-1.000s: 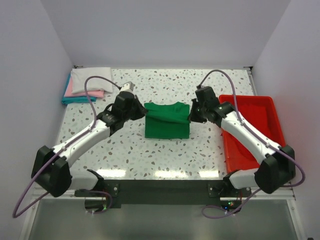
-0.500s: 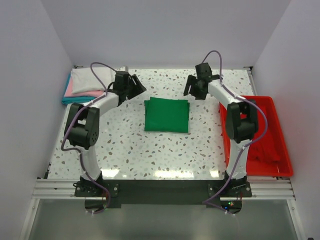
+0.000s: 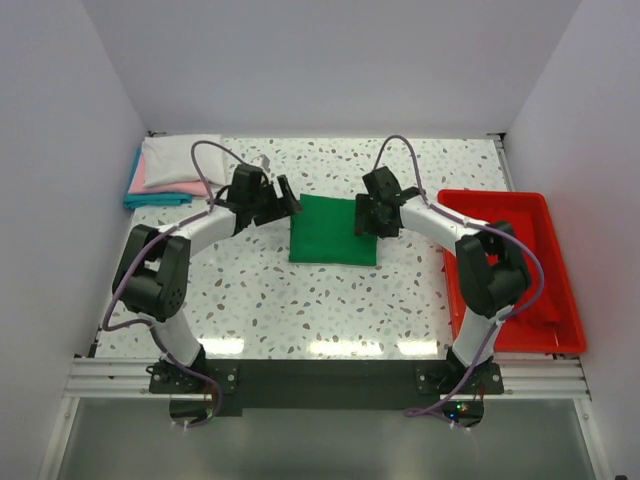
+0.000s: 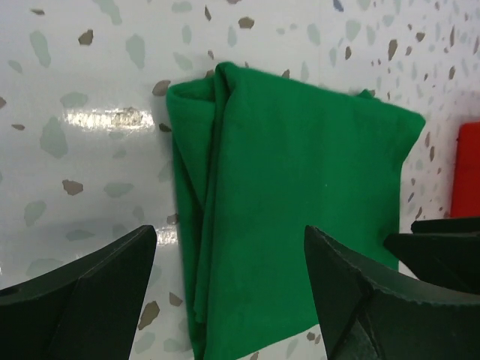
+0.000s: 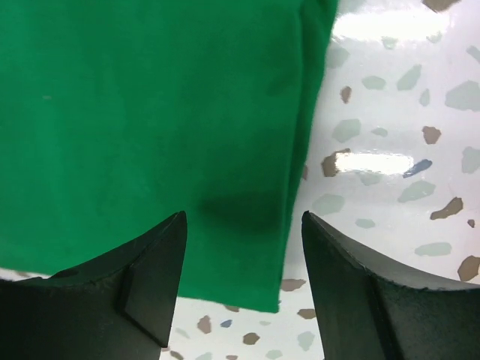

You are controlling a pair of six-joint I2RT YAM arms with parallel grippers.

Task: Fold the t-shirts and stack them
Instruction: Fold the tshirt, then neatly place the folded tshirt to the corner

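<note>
At centre of the worktop (image 3: 330,300): one green t-shirt (image 3: 333,230), folded to a flat, near-square packet.

- Change, cloth: a second ago its 12 o'clock edge is bunched and lifted between both tools; half a second ago it lies flat and released; now it is unchanged, square and smooth. Layered fold edges show along one side in the left wrist view (image 4: 202,225).
- Change, arms: half a second ago both are drawn off toward 12 o'clock, clear of the cloth; now both are back at the packet.
- Left tool (image 3: 285,205): at the packet's 10 o'clock corner, jaws spread wide, holding nothing; the wrist view (image 4: 230,234) shows the cloth framed between the fingers.
- Right tool (image 3: 362,222): over the packet's 2 o'clock edge, jaws likewise spread and empty; its wrist view (image 5: 244,217) looks down on the cloth's border, casting a small shadow on it.
- Stack of folded shirts (image 3: 175,170): white on pink on teal, at the worktop's 10 o'clock corner, well apart from the green one.
- Red tray (image 3: 495,196): at 3 o'clock, just beside the right arm.

Assessment: folding of the green item appears finished; the return of both open tools suggests a two-sided pickup for transfer to the stack. Risk: the layers slipping apart if only the top ply is pinched.
</note>
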